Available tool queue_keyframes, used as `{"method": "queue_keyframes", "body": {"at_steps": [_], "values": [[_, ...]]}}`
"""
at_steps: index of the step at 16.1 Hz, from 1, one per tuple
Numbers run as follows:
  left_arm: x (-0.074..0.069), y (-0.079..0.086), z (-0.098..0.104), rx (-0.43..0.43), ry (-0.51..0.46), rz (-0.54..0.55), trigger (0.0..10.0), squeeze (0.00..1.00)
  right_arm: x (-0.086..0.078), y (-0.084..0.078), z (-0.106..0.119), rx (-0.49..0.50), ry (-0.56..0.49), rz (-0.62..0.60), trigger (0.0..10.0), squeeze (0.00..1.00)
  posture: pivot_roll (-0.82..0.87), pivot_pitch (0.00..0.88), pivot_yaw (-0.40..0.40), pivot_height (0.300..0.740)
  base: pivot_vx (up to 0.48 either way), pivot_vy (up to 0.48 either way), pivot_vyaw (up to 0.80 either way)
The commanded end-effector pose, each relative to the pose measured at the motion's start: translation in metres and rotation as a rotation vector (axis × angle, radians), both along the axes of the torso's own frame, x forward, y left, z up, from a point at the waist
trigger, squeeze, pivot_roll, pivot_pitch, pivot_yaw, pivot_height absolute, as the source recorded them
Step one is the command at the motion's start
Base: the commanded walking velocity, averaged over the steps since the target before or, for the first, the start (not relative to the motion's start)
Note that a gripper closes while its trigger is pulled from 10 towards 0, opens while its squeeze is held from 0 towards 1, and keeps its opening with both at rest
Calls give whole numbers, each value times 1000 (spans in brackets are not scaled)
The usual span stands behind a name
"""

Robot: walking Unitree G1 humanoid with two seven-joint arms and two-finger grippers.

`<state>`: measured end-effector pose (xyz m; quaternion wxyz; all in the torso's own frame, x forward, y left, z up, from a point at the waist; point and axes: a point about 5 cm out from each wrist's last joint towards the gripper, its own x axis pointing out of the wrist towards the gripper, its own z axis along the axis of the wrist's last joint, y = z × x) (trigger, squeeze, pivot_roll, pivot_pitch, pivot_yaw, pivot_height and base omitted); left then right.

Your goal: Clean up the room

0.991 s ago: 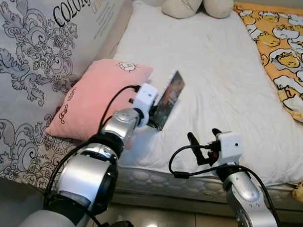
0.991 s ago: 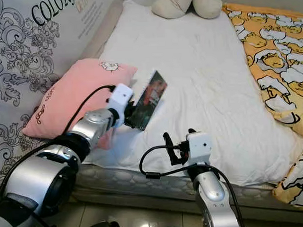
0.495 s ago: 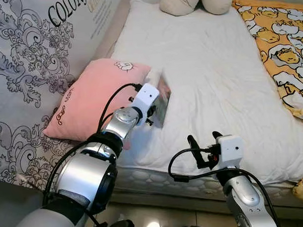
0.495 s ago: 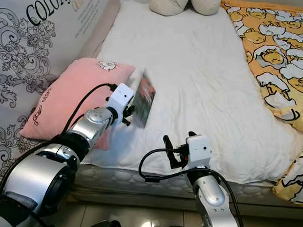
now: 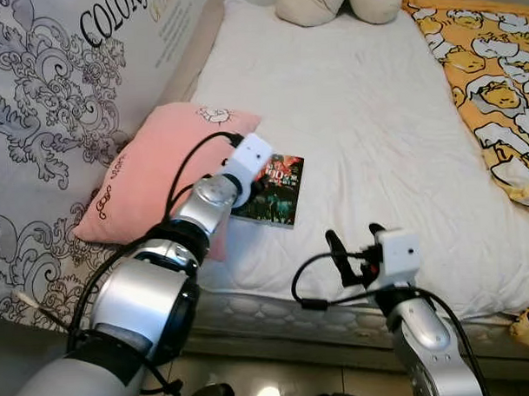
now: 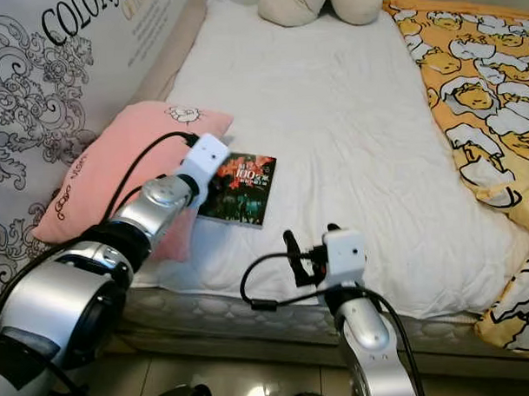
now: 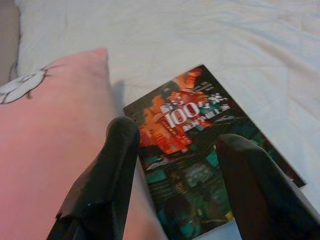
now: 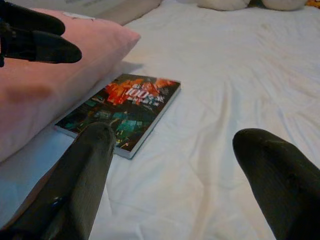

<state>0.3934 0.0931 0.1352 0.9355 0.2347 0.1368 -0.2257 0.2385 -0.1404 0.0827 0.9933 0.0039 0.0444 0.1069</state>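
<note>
The book [image 5: 272, 191] lies flat on the bed [image 5: 366, 116] beside the pink pillow [image 5: 159, 171]. Left gripper [image 7: 175, 145] hovers above it, fingers released; right gripper [image 5: 350, 247] spread too.

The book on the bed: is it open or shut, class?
Shut. The book lies flat on the white sheet, front cover up, no pages showing.

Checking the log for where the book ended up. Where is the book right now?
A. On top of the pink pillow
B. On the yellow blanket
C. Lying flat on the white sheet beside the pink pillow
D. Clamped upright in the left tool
C: the book lies flat on the white sheet beside the pink pillow, with the left tool open above it.
</note>
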Motion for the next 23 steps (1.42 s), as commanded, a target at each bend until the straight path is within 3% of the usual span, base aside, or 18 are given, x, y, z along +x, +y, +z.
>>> {"method": "queue_keyframes", "body": {"at_steps": [1, 3, 5, 6, 8, 11, 12, 13, 15, 16, 18, 19, 23], "values": [[-2, 5, -5, 17, 13, -15, 10000, 0, 3, -1, -1, 1, 4, -8, 10000, 157, -85, 16, 27, 740, 0, 0, 0], [1, 14, 1, 11, -45, 0, 10000, 0, 9, 2, 1, 7, -17, -15, 10000, 157, -68, 0, 33, 740, 0, 0, 0], [4, 31, 11, -115, -115, 76, 10000, 0, 14, 0, 7, 22, -52, -45, 10000, 157, -51, 0, 40, 740, 0, 0, 0], [-2, 48, 16, -291, -215, 135, 10000, 0, 19, -6, 13, 30, -93, -85, 10000, 157, -23, 0, 41, 740, 0, 0, 0], [-13, 50, 10, -329, -255, 143, 10000, 0, 21, -9, 13, 30, -105, -105, 10000, 153, -6, 0, 38, 740, 0, 0, 0], [-54, 57, -9, -397, -314, 229, 10000, 0, 20, -32, 13, 18, -142, -272, 10000, 157, 25, 0, 22, 740, 0, 0, 0], [-70, 64, -20, -415, -289, 264, 10000, 1000, 21, -37, 10, 8, -126, -300, 10000, 0, 31, 0, 13, 740, 0, 0, 0], [-78, 66, -26, -420, -268, 283, 10000, 1000, 22, -41, 7, 43, -105, -314, 10000, 1000, 34, 0, 5, 740, 0, 0, 0], [-80, 61, -26, -408, -267, 288, 10000, 1000, 25, -46, 4, 84, -88, -346, 10000, 1000, 39, 0, -2, 740, 0, 0, 0], [-79, 53, -21, -412, -281, 264, 10000, 0, 30, -51, 3, 106, -79, -374, 10000, 1000, 39, 0, -5, 740, 0, 0, 0], [-77, 49, -15, -431, -273, 264, 10000, 0, 39, -57, 5, 107, -81, -403, 10000, 1000, 38, 0, 2, 740, 0, -240, 0], [-75, 46, -13, -430, -268, 253, 10000, 0, 43, -59, 6, 98, -85, -410, 10000, 0, 49, 0, 4, 740, 0, -480, 0], [-74, 48, -11, -439, -262, 269, 10000, 0, 52, -57, 5, 90, -85, -377, 10000, 0, 46, 0, -1, 740, 0, -472, 0]]}}
